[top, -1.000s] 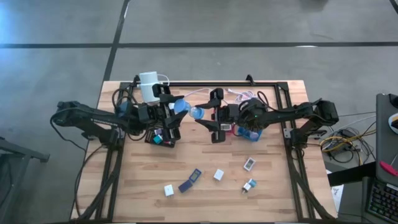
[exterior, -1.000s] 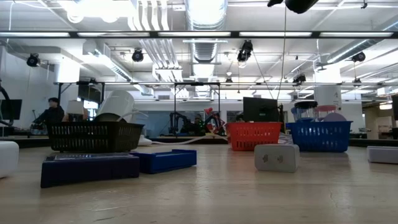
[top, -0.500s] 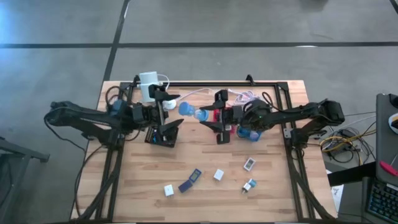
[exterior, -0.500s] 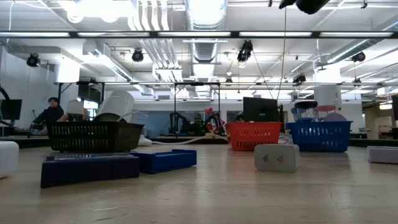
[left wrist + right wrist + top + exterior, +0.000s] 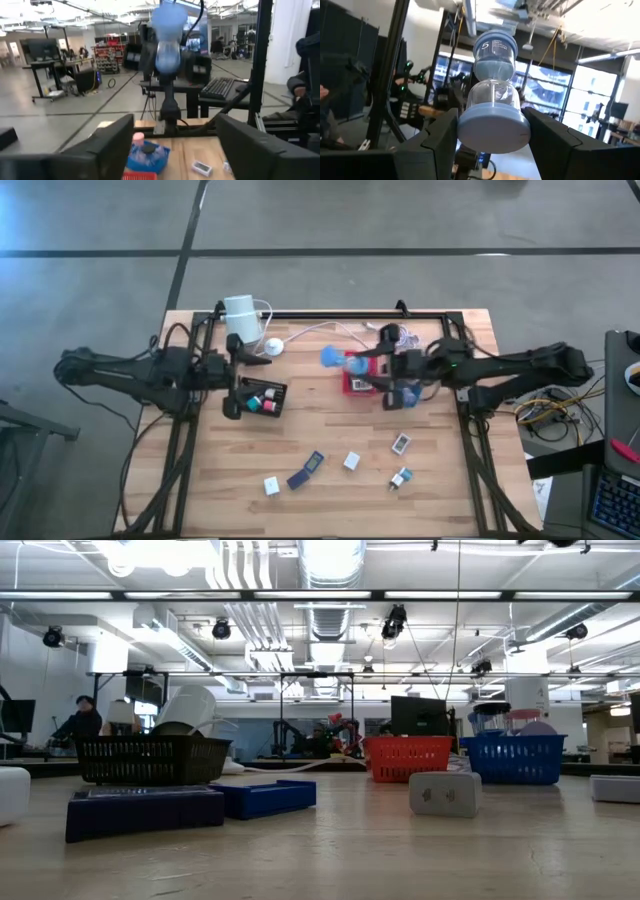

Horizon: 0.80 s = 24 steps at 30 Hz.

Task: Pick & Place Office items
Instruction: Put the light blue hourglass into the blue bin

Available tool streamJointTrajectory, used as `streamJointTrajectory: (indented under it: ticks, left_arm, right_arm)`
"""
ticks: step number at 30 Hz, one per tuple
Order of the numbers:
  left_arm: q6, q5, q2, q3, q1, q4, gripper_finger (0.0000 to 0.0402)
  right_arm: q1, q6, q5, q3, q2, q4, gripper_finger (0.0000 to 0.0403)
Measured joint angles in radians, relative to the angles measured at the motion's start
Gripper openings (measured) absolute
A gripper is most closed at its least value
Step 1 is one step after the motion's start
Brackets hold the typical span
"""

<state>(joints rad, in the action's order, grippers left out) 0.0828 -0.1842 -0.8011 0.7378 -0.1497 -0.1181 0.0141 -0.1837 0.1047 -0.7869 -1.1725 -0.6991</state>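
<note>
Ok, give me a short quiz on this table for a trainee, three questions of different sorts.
1. True or false: the right hand holds a blue hourglass.
2. Which tray lies nearest the left hand? A: red. B: black. C: blue.
3. Fill in: the round puck lies beside the white ____.

Key: 1 true. 2 B. 3 cylinder.
</note>
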Motion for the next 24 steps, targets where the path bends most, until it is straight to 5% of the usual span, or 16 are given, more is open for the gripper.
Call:
streamJointTrajectory:
  ticks: [11, 24]
  left_arm:
    - [-0.018, -0.002, 0.220, -0.392, 0.001, -0.144, 0.0015]
    - [0.019, -0.002, 0.349, -0.642, 0.003, -0.293, 0.0009]
  right_arm:
    - [0.005, 0.044, -0.099, 0.086, 0.362, 0.445, 0.0196]
    - [0.004, 0.293, -0.301, -0.044, 0.547, 1.156, 0.0196]
